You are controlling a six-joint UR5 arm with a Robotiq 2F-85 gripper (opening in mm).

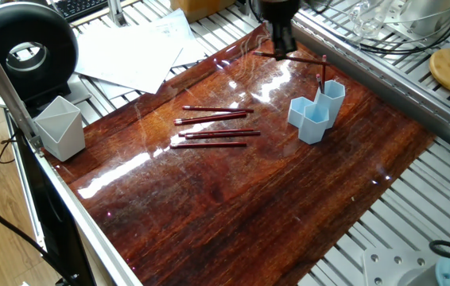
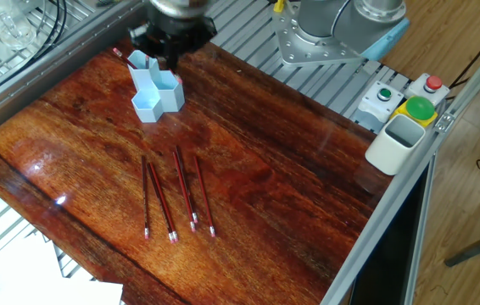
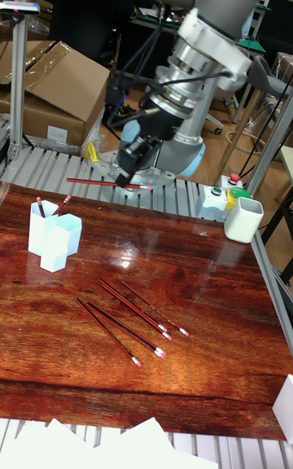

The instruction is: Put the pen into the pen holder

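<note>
My gripper (image 3: 124,181) is shut on a dark red pen (image 3: 94,182) and holds it level in the air, above and behind the pen holder (image 3: 50,238). The pen holder is light blue, made of joined hexagonal tubes, and two pens (image 3: 37,205) stand in it. In one fixed view the gripper (image 1: 282,49) hangs over the table's far edge, and the held pen (image 1: 303,58) points toward the pen holder (image 1: 316,113). Several more red pens (image 1: 213,129) lie side by side on the wooden table (image 1: 233,199). The other fixed view shows the gripper (image 2: 170,47) blurred just behind the pen holder (image 2: 155,89).
A pale grey-white angular cup (image 1: 60,127) stands at one table corner. A white bin (image 2: 397,142) and a button box (image 2: 414,100) sit at the opposite edge. Loose papers (image 1: 133,48) and a black round device (image 1: 22,52) lie beyond the table.
</note>
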